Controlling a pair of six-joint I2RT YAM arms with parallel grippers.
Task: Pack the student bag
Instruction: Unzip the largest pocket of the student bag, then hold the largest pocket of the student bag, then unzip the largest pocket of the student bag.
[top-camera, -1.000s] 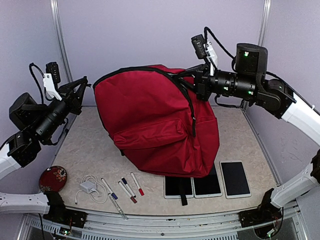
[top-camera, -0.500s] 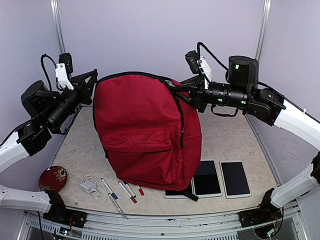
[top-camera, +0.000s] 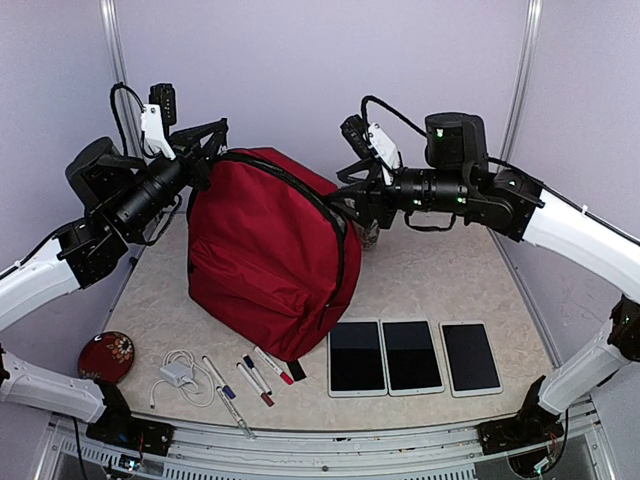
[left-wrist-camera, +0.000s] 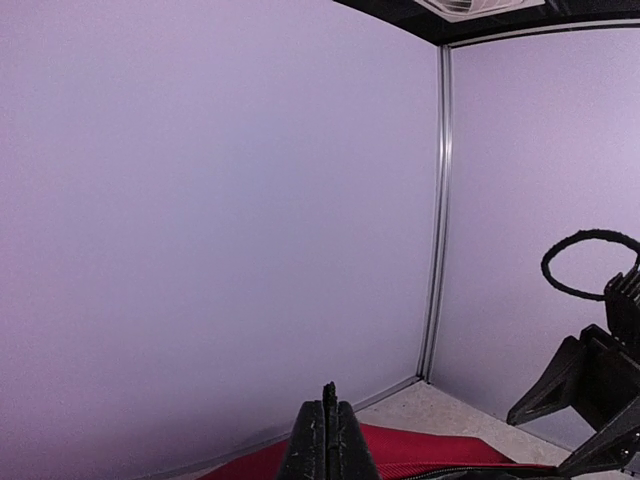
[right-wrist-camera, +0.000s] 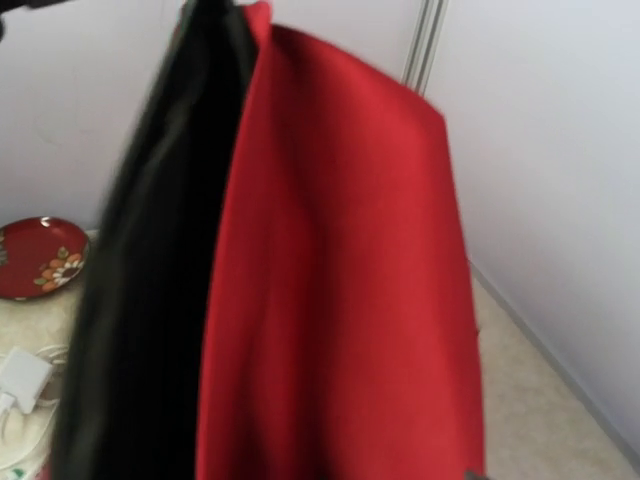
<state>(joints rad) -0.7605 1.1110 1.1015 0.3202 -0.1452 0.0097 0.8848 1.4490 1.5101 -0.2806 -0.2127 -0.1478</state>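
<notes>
The student bag (top-camera: 265, 250) is a big dark-red backpack standing on the table, tilted, its top left corner pulled up. My left gripper (top-camera: 218, 148) is shut on a thin black edge at that corner; in the left wrist view its fingers (left-wrist-camera: 330, 420) are pressed together above the red fabric (left-wrist-camera: 420, 450). Hovering at the bag's upper right edge, my right gripper (top-camera: 346, 205) is open. None of its fingers show in the right wrist view, which the red fabric (right-wrist-camera: 340, 300) and the dark lining (right-wrist-camera: 150, 300) fill.
Three tablets (top-camera: 413, 355) lie side by side on the table's front right. Several markers (top-camera: 255, 378), a white charger with cable (top-camera: 177, 376) and a red patterned plate (top-camera: 106, 357) lie front left. Purple walls close in the back and both sides.
Both arms have swung toward each other with the bag, which now stands steeper and further left, uncovering the tablets. The right gripper's jaws have opened off the bag's right side.
</notes>
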